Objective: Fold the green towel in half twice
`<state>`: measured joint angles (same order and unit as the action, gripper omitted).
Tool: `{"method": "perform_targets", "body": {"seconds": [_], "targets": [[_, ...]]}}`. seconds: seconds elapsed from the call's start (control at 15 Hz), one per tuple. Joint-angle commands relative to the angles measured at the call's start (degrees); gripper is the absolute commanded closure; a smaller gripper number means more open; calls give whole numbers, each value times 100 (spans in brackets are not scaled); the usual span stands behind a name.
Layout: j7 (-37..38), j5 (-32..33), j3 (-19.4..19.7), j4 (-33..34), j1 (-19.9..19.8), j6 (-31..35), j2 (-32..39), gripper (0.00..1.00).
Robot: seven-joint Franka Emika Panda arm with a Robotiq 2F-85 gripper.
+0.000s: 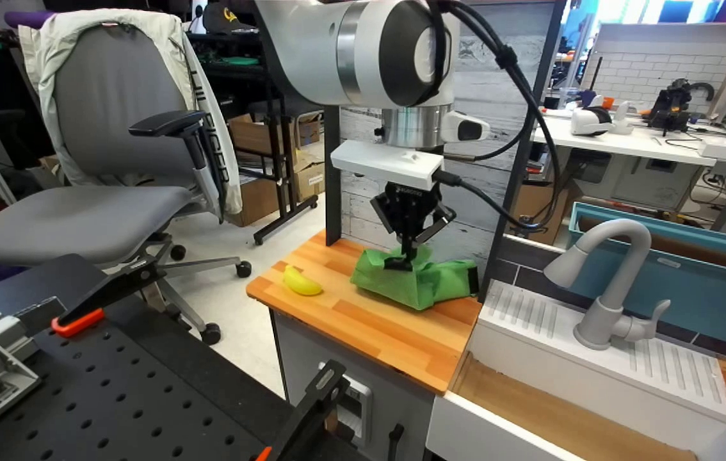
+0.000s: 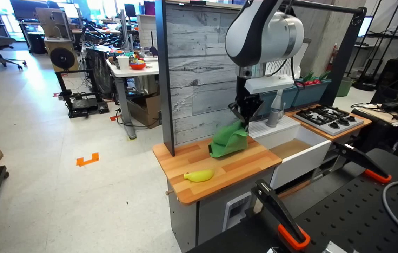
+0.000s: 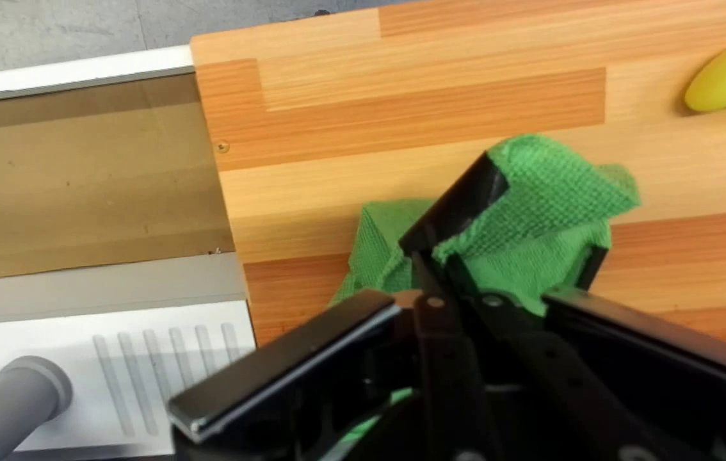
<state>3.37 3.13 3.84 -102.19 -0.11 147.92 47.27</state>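
Note:
The green towel [image 1: 424, 291] lies rumpled and partly lifted on the wooden tabletop, by the grey plank wall panel. It also shows in an exterior view [image 2: 227, 142] and in the wrist view [image 3: 545, 186], with black patches at its edges. My gripper [image 1: 406, 255] points down at the towel's upper part in both exterior views [image 2: 245, 127]. In the wrist view the fingers [image 3: 438, 259] are close together and pinch a towel edge beside a black patch. A raised flap of towel stands out from the fingertips. The towel's underside and the part behind the fingers are hidden.
A yellow toy banana [image 1: 302, 282] lies on the wooden tabletop [image 1: 395, 333] near its outer end. The plank panel [image 2: 199, 88] stands close behind the towel. A white sink [image 1: 529, 384] with a grey faucet [image 1: 625, 275] adjoins the tabletop.

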Motion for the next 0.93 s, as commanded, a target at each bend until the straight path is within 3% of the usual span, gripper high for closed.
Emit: {"method": "perform_targets", "body": {"seconds": [0.0,0.6,0.87], "targets": [[-28,-172,-32,480,-194,-569,-9,99],[177,-186,16,2633,-235,-1751,1238,99],[331,-166,44,3302,-211,-1983,1882,99]]}}
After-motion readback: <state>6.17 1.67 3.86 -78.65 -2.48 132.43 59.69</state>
